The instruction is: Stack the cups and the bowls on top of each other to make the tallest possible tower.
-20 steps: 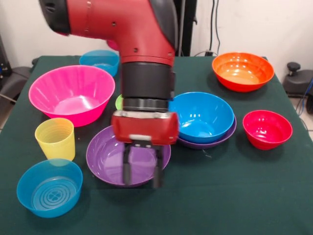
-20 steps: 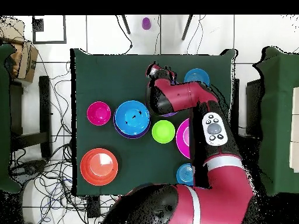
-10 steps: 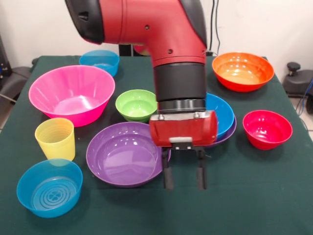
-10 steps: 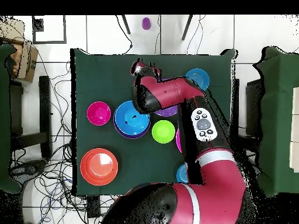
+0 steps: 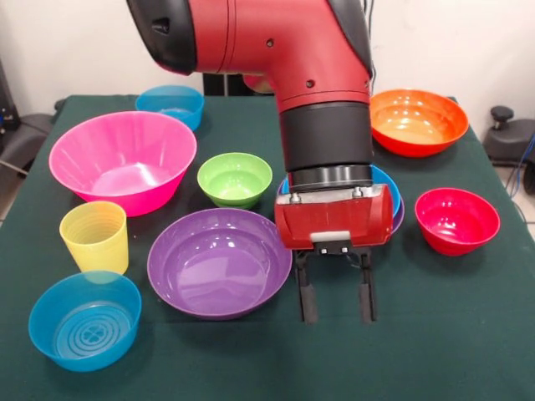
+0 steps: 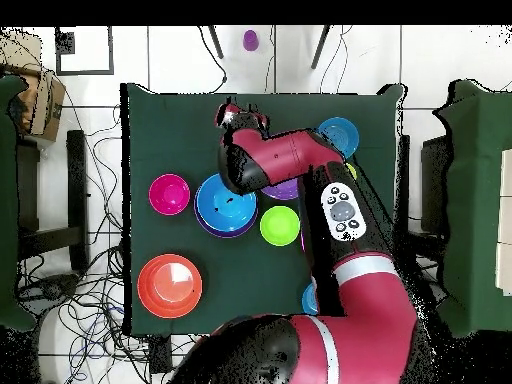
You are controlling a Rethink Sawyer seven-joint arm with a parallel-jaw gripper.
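My gripper (image 5: 335, 311) hangs open and empty well above bare cloth, between a wide purple bowl (image 5: 219, 261) on its left and a red bowl (image 5: 456, 220) on its right. Behind the wrist, a blue bowl (image 5: 387, 197) nests in a second purple bowl and is mostly hidden. A green bowl (image 5: 234, 177), a large pink bowl (image 5: 123, 159) and an orange bowl (image 5: 415, 121) stand farther back. A ribbed yellow cup (image 5: 94, 236) and a translucent blue bowl (image 5: 84, 319) sit at the front left. In the overhead view the gripper (image 6: 243, 109) is beside the blue bowl (image 6: 225, 203).
Another translucent blue bowl (image 5: 170, 104) stands at the far left corner of the green-clothed table (image 5: 435, 351). Overhead, the arm covers the pink bowl and most of the purple one. Cables lie on the floor around the table.
The gripper has swung rightward in the front view, from over the purple bowl to the cloth beside it. It stayed open, and the green bowl has come into sight.
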